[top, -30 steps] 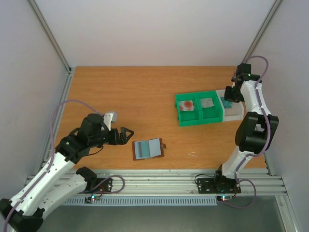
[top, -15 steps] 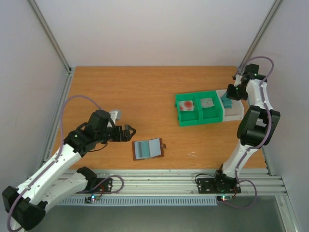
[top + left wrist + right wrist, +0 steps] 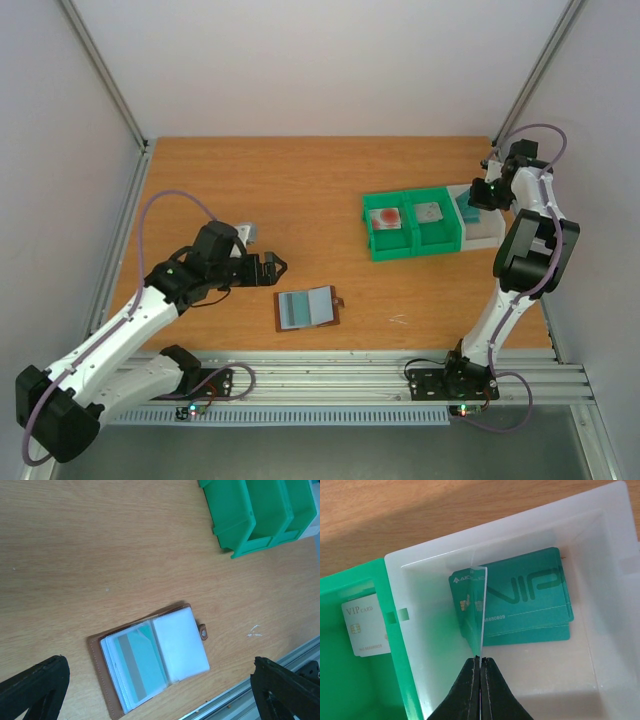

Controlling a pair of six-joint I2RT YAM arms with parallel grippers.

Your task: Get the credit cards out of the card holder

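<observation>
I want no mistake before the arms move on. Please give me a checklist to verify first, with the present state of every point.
1. Right tool shut on the held card, a teal one: ok.
2. Held card is over the white bin, above the stacked cards of the same colour: ok.
3. Held card clear of the bin floor: cannot tell.
4. Left tool open, beside the card holder, not touching it: ok.
5. Card holder lies open on the table: ok.
6. Card holder emptied: not ok; the pocketed card, teal with a grey stripe, sits inside.
</observation>
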